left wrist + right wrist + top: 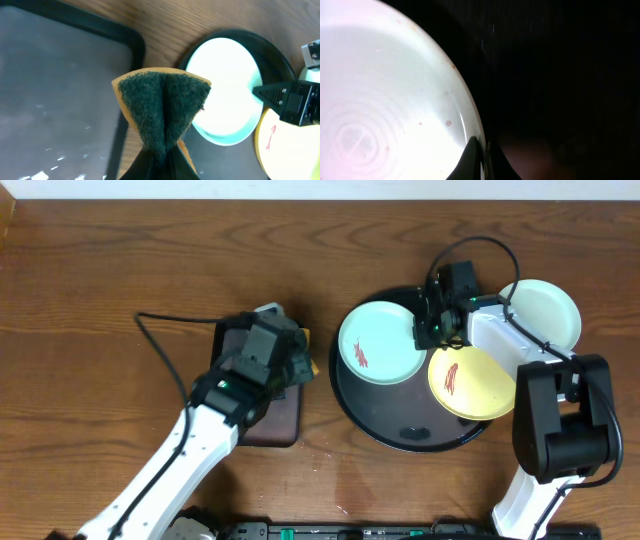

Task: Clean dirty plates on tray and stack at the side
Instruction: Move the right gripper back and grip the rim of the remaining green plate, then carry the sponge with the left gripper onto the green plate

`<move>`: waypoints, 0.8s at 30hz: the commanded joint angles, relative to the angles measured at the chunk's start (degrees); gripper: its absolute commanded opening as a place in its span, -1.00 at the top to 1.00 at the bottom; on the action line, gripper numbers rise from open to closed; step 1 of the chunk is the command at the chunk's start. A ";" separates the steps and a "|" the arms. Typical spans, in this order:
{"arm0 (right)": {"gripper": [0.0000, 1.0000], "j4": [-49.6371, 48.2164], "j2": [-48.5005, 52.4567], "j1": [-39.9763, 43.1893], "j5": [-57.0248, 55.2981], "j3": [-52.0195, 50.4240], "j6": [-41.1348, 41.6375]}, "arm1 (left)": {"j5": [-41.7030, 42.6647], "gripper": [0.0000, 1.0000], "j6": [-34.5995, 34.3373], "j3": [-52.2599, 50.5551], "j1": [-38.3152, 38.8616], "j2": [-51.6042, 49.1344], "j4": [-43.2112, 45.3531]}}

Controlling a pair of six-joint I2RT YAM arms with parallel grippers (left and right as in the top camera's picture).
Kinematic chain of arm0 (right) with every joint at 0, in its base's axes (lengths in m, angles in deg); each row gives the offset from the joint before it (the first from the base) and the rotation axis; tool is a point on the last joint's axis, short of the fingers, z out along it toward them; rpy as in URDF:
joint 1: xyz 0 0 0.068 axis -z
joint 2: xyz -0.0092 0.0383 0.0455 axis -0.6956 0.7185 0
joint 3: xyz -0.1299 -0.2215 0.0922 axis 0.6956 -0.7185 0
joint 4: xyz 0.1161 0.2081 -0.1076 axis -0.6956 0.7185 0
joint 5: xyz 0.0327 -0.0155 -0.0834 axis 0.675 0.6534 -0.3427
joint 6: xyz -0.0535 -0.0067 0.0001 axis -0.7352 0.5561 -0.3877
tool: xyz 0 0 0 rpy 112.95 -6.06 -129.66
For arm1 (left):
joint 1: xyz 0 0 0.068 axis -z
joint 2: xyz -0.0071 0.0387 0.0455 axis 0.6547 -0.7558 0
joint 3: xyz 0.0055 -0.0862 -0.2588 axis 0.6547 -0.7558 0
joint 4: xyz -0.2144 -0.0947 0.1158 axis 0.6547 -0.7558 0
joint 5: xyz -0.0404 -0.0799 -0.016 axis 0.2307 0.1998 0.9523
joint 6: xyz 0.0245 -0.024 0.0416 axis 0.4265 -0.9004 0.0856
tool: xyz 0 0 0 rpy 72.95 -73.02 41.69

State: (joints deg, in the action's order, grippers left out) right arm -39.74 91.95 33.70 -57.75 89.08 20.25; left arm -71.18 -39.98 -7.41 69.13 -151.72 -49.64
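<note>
A light-blue plate (378,340) with a red smear lies on the left of the round black tray (400,430). My right gripper (429,332) is shut on its right rim; the right wrist view shows the rim (465,107) pinched between the fingers (481,150). A yellow plate (472,383) with a red smear lies on the tray's right. A pale plate (545,315) without a visible smear lies at the tray's far right edge. My left gripper (162,152) is shut on a folded green-and-yellow sponge (164,102), held left of the tray, short of the blue plate (225,95).
A small black rectangular tray (270,415) lies under my left gripper (292,362) and also shows in the left wrist view (60,100). The left arm's own black cable (165,350) loops above the wooden table to its left. The right arm's base (560,420) stands right of the round tray.
</note>
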 commanded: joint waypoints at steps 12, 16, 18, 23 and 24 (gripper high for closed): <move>0.98 15.43 -5.97 -1.46 -1.42 -1.84 -9.46 | 13.88 0.85 -0.52 -0.20 4.44 -11.15 16.63; 0.98 15.08 -5.92 -1.46 -1.38 -2.58 -9.81 | 12.55 0.84 -0.55 -0.20 6.67 -13.99 20.59; 0.98 13.86 -5.92 -1.46 -1.36 -2.99 -9.79 | 12.46 0.85 -1.38 -0.20 7.28 -15.69 21.79; 0.98 13.25 -5.92 -1.49 -1.33 -3.13 -9.77 | 12.44 0.85 -7.67 -0.20 8.92 -20.26 26.01; 0.98 13.25 -5.92 -1.46 -1.36 -3.13 -9.77 | 12.44 0.85 -8.85 -0.20 9.42 -21.24 27.47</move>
State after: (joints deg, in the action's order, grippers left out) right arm -26.45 86.92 32.80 -58.34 86.53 11.85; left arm -58.79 -44.30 -7.43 77.39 -171.09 -24.12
